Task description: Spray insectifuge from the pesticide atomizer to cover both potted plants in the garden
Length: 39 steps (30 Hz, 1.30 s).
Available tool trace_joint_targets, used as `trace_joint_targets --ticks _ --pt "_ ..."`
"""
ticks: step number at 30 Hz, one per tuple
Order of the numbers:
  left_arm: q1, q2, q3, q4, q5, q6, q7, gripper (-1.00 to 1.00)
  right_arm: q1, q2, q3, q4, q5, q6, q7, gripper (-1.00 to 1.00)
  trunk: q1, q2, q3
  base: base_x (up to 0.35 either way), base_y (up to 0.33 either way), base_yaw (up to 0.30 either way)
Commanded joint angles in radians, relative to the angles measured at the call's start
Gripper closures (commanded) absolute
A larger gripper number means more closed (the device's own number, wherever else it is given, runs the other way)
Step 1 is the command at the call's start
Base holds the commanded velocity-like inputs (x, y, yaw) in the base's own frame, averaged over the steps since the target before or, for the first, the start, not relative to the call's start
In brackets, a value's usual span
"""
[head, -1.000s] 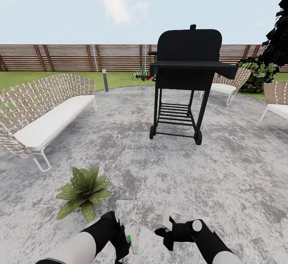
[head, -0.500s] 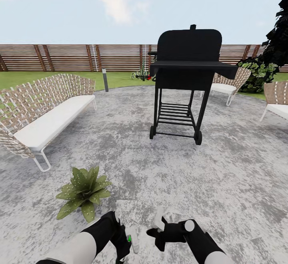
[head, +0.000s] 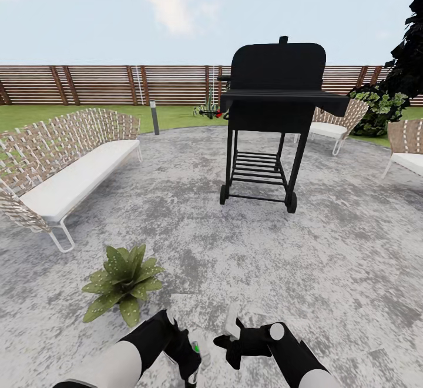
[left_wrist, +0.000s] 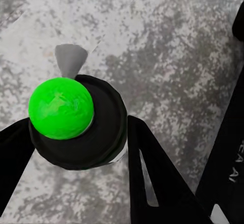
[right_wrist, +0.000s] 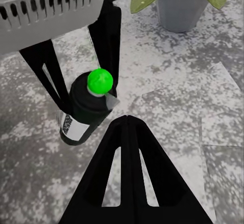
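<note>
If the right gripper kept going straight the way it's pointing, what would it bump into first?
Probably the pesticide atomizer, held in the left gripper: it sits straight ahead of the shut right gripper. Depth is hard to judge.

Bright, even daylight under a pale blue sky (head: 88, 17). Shadows are very faint. The fence (head: 106, 84) bends a little near the edges. The wrist pictures look soft and grainy.

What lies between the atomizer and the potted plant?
Bare grey paving, as the right wrist view shows: the atomizer sits in the left pincer, apart from the potted plant.
</note>
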Motion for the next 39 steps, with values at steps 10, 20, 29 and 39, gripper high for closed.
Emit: trace_joint_targets --ticks 10,20,29,39 --pt "0.000 0.000 -0.003 0.008 0.038 0.000 -0.006 1.00 -0.001 0.001 -0.007 -0.001 0.009 -0.004 0.005 1.00 0.000 0.000 -0.001 0.000 0.000 0.000" --pt "0.000 0.000 -0.001 0.010 0.079 -0.071 -0.006 1.00 -0.001 0.007 -0.007 -0.001 0.008 -0.004 0.007 1.00 0.000 0.000 -0.001 0.000 0.000 0.000" --pt "0.001 0.000 -0.001 0.018 0.103 -0.074 -0.006 1.00 -0.001 0.009 -0.005 -0.002 0.008 -0.004 0.007 1.00 0.000 0.000 -0.001 0.000 0.000 0.000" --pt "0.001 0.000 -0.001 0.018 0.105 -0.079 -0.009 1.00 -0.001 0.008 -0.007 -0.002 0.009 -0.004 0.007 1.00 0.000 0.000 -0.001 0.000 0.000 0.000"
